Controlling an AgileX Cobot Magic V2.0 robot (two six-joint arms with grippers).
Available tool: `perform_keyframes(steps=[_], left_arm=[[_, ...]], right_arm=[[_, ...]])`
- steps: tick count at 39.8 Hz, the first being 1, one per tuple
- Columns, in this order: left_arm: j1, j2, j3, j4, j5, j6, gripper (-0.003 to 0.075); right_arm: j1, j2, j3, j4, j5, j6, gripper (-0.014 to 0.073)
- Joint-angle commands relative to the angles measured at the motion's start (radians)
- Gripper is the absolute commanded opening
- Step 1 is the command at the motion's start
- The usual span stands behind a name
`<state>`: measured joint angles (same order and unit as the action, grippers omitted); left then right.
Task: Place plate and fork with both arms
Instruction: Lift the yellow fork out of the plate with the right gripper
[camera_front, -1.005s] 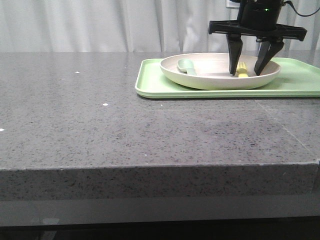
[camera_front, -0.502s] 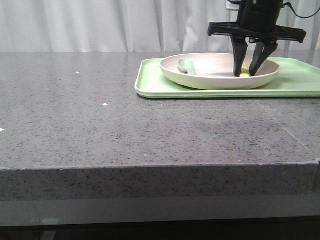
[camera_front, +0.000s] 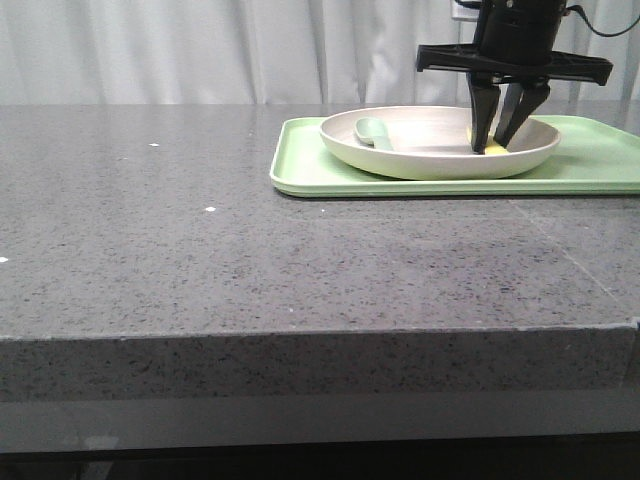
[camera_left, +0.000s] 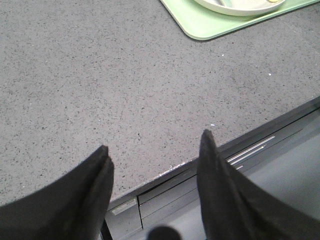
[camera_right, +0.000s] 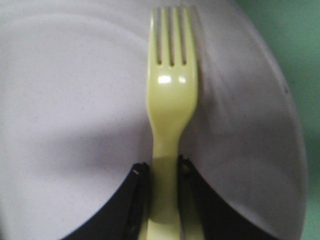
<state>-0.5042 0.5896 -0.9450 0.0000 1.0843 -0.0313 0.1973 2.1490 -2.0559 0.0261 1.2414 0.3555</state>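
On my front view the right pincer (camera_front: 496, 146) sits in the upper right of the frame, reaching down into the plate (camera_front: 430, 160), its two black fingers drawn in on the fork (camera_front: 492, 148). Only a sliver of pale yellow shows between the tips there. My right wrist view confirms it: the fork (camera_right: 169, 125) lies on the plate (camera_right: 60, 125) with its tines pointing toward the top of the frame, and the pincer (camera_right: 160, 172) is clamped on the handle, one finger on each side, touching it.

The plate rests on the light-green tray (camera_front: 580, 170), which lies on the grey counter (camera_front: 200, 250) at the upper right. A grey-green spoon (camera_front: 374, 132) lies in the left part of the plate, well apart from the fork.

My left wrist view shows the left pincer (camera_left: 155, 160) with its fingers spread apart, holding nothing, over the counter's near edge; the tray corner (camera_left: 200, 25) and plate rim (camera_left: 240, 7) appear at the top right of that frame.
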Motion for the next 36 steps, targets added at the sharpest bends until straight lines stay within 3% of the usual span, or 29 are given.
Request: perform_keyframes(steps=[1, 6, 18, 36], left_arm=[[-0.007, 0.004, -0.022, 0.000, -0.057, -0.001, 0.0378], [-0.007, 0.004, -0.022, 0.000, -0.057, -0.001, 0.0377], [-0.007, 0.004, -0.022, 0.000, -0.057, -0.001, 0.0378], [-0.007, 0.004, -0.022, 0.005, -0.057, -0.001, 0.0377]], right_arm=[[-0.004, -0.061, -0.034, 0.001, 0.054, -0.012, 0.0160], [-0.004, -0.061, -0.034, 0.001, 0.055, -0.012, 0.0155], [-0.004, -0.061, -0.034, 0.001, 0.056, -0.021, -0.0015], [-0.012, -0.185, -0.034, 0.000, 0.056, -0.089, -0.0018]])
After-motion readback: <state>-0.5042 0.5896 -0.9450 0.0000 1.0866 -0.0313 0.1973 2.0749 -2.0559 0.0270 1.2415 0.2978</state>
